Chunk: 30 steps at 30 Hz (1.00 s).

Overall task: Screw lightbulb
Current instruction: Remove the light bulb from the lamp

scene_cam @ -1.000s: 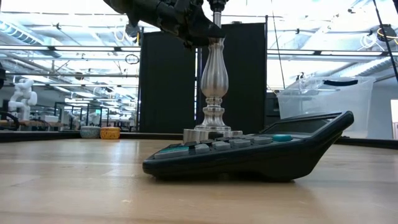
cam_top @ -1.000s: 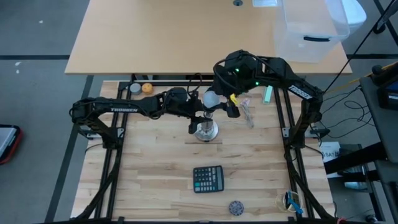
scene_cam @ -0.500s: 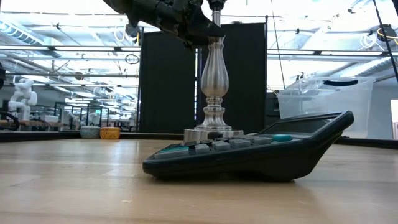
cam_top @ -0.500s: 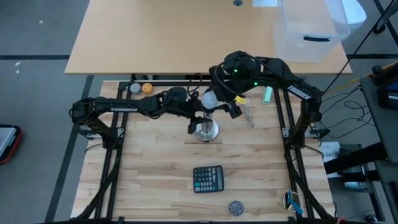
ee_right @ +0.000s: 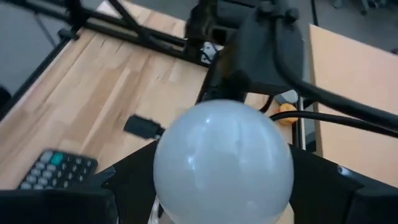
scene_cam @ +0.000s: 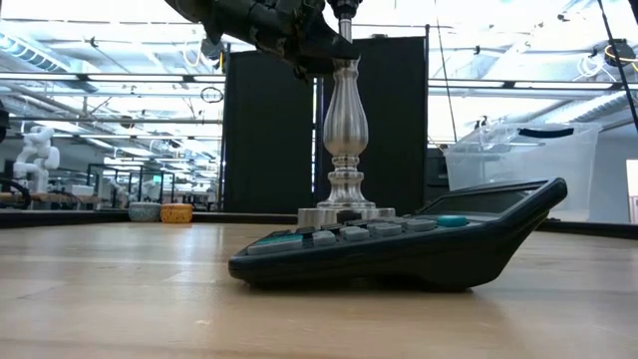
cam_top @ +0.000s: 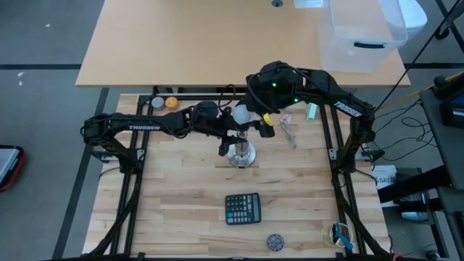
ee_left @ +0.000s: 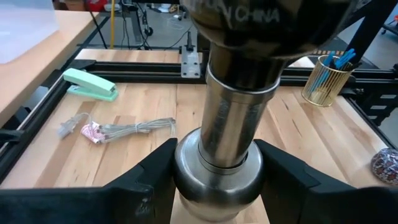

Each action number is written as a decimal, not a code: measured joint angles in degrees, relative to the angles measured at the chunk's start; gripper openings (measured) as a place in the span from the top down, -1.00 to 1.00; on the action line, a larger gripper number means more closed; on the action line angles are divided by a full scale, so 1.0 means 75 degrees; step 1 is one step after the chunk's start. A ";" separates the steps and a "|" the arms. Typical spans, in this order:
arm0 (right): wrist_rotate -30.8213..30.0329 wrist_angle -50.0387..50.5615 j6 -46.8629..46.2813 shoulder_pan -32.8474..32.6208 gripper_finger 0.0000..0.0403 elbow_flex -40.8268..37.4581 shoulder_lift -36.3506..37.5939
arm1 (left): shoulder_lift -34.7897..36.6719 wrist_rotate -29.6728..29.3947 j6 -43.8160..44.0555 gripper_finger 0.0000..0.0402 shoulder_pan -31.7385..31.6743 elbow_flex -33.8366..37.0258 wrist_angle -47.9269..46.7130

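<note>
Sitting base-down in the socket atop the silver stand: lightbulb, seating depth unclear; clamping the stand's neck: left gripper; flanking the globe with fingers parted, contact not discernible: right gripper; tightening possibly remaining.

Calculator near front of table. Orange ball at back left corner. Green stapler back right, loose cable beside it. Gold pen cup, blue pens inside. Clear plastic bin on adjoining desk.
</note>
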State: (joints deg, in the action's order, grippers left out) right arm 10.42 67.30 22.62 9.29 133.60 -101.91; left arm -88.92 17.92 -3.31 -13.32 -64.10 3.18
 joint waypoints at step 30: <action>-0.2139 -0.0375 -0.3874 -0.0656 -0.68 0.0020 0.1114 | 0.0000 -0.0349 0.0147 0.11 -0.0109 -0.0003 0.0023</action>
State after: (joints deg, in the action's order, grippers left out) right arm -5.62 64.49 -6.44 4.37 133.75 -93.55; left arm -88.92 15.30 -2.21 -14.14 -64.12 3.36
